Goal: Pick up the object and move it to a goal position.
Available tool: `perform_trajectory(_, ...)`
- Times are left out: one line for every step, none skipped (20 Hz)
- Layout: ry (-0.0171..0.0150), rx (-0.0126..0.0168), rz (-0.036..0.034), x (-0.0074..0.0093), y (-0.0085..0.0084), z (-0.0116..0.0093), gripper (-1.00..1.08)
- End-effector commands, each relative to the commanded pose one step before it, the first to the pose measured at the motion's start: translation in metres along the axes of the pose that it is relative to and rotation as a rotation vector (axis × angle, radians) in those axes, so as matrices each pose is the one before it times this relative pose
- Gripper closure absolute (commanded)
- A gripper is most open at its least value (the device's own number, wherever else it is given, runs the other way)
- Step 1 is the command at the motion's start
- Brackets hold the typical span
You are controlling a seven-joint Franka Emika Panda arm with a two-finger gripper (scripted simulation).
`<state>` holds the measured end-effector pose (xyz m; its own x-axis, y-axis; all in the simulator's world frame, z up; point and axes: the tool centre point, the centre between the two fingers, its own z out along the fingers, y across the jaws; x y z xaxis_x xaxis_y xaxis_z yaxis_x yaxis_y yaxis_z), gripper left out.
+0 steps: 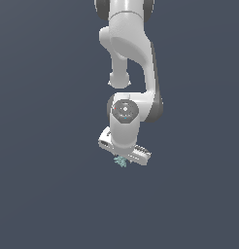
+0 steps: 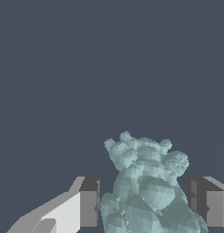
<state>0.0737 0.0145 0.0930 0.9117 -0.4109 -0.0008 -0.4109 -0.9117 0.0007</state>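
Pale teal, lumpy object (image 2: 148, 186) is sitting between the fingers (image 2: 89, 207) of the white gripper (image 1: 122, 158), apparently so it can be carried off; whether the jaws are pinching it or merely flanking it, I cannot tell. No containers are showing in either view.

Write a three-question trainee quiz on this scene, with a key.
1. True or false: the small pale teal lumpy object sits between the white gripper's two fingers.
2. In the wrist view, are the pads pressed on the object? A) yes B) gaps show on both sides C) only one pad shows
3. Fill in: in the exterior view the object shows just ____ the gripper.

Key: 1 true; 2 B; 3 below.
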Motion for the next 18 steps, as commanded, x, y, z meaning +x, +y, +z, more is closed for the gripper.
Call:
perform_trajectory(0.00102, 0.00018, -0.00029, -0.00216, -0.01394, -0.02281, 1.08)
perform_trajectory(0.00000, 0.00000, 0.00000, -0.00078, -0.00577, -0.00933, 1.08)
perform_trajectory(0.00000, 0.00000, 0.00000, -0.00071, -0.00571, -0.00919, 1.08)
perform_trajectory(0.00000, 0.00000, 0.00000, -0.00061, -0.00540, -0.00865, 1.08)
perform_trajectory(0.00000, 0.00000, 0.00000, -0.00052, -0.00500, -0.00796, 1.08)
perform_trajectory(0.00000, 0.00000, 0.00000, -0.00043, -0.00455, -0.00722, 1.08)
perform_trajectory(0.00000, 0.00000, 0.00000, -0.00035, -0.00412, -0.00650, 1.08)
perform_trajectory(0.00000, 0.00000, 0.00000, -0.00028, -0.00371, -0.00582, 1.08)
perform_trajectory(0.00000, 0.00000, 0.00000, -0.00020, -0.00330, -0.00515, 1.08)
perform_trajectory(0.00000, 0.00000, 0.00000, -0.00014, -0.00291, -0.00450, 1.08)
perform_trajectory(0.00000, 0.00000, 0.00000, -0.00007, -0.00254, -0.00387, 1.08)
perform_trajectory(0.00000, 0.00000, 0.00000, -0.00001, -0.00217, -0.00326, 1.08)
perform_trajectory(0.00000, 0.00000, 0.00000, 0.00003, -0.00181, -0.00267, 1.08)
perform_trajectory(0.00000, 0.00000, 0.00000, 0.00007, -0.00146, -0.00212, 1.08)
perform_trajectory(0.00000, 0.00000, 0.00000, 0.00008, -0.00112, -0.00159, 1.08)
perform_trajectory(0.00000, 0.00000, 0.00000, 0.00008, -0.00078, -0.00109, 1.08)
perform_trajectory(0.00000, 0.00000, 0.00000, 0.00005, -0.00046, -0.00063, 1.08)
perform_trajectory(0.00000, 0.00000, 0.00000, 0.00002, -0.00015, -0.00020, 1.08)
